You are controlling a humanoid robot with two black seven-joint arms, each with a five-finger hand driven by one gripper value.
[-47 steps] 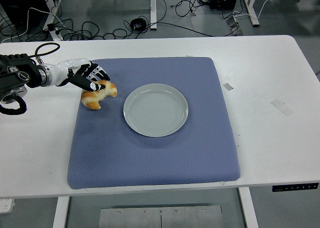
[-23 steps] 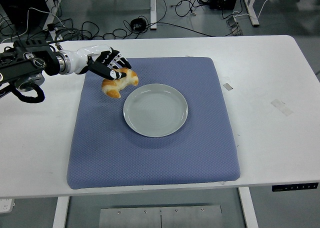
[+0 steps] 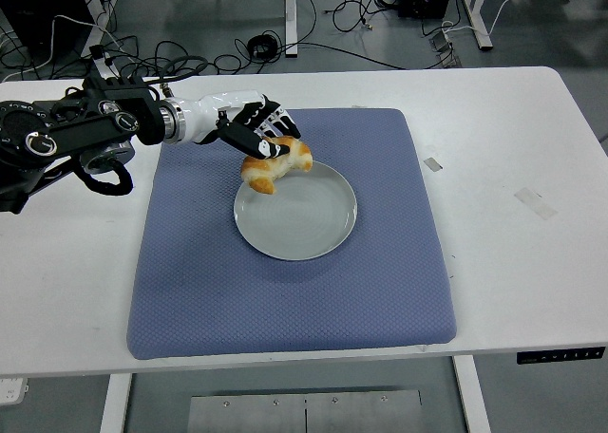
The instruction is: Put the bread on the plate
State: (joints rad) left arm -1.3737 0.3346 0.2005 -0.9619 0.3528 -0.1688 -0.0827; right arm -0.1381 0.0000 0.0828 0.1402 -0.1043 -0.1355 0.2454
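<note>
My left hand point(image 3: 268, 139) reaches in from the left and is shut on a golden crescent-shaped bread roll point(image 3: 275, 164). It holds the roll in the air over the far-left rim of the round pale grey plate point(image 3: 304, 222). The plate lies near the middle of a blue-grey mat point(image 3: 285, 300) on the white table and has nothing on it. My right arm is out of view.
Two strips of tape point(image 3: 433, 164) point(image 3: 535, 203) lie on the white table to the right of the mat. Cables and table legs cover the floor beyond the far edge.
My left hand has lifted the bread off the mat's left side and carried it right, from beside the plate to above the plate's far-left rim.
</note>
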